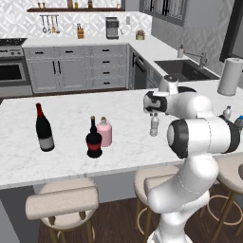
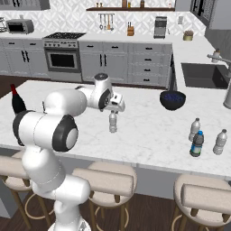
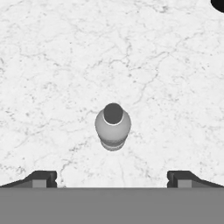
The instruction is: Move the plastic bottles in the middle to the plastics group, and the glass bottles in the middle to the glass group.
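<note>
A small clear plastic bottle (image 1: 154,125) (image 2: 113,122) with a dark grey cap stands upright in the middle of the marble island. My gripper (image 1: 154,113) (image 2: 115,108) hangs right above it, open, with nothing between its fingers. From the hand view I look down on the bottle's cap (image 3: 113,124); the gripper (image 3: 113,179) has its fingertips (image 3: 41,178) wide apart. Left, the pink glass bottle (image 1: 104,132) stands beside the squat dark red-labelled bottle (image 1: 94,139) and the tall wine bottle (image 1: 44,128). Right, two clear bottles (image 2: 194,129) (image 2: 220,141) and the dark blue-labelled bottle (image 2: 196,144) stand together.
A dark bowl (image 2: 173,99) sits on the island behind the bottle, to the right. A paper towel roll (image 1: 231,76) stands at the island's far right, near the sink (image 1: 182,69). Stools (image 1: 64,199) line the near edge.
</note>
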Controlling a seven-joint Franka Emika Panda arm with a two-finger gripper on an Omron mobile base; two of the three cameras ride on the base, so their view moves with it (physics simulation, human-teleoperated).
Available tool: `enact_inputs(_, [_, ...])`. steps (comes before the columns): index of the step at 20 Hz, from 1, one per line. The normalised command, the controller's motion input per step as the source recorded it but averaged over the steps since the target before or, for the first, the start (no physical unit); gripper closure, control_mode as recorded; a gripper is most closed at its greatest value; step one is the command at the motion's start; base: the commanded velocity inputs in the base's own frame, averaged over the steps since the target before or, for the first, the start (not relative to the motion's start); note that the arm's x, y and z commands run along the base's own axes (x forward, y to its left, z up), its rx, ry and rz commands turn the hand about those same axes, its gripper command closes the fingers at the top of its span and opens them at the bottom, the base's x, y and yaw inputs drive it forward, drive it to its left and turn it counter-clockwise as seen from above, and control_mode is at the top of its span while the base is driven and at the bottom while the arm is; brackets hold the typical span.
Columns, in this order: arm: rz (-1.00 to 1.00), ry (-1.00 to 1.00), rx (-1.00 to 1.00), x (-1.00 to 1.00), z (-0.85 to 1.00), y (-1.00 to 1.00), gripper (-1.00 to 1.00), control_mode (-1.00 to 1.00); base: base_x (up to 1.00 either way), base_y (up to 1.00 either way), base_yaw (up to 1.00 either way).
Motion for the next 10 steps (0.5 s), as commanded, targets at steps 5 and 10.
enact_inputs(5, [0.00,0.01,0.00,0.01,-0.23,0.00,-1.00,-1.00,0.00,0.00,0.00])
enact_inputs(10, [0.00,0.00,0.00,0.11,-0.03,0.00,-1.00,-1.00,0.00,0.00,0.00])
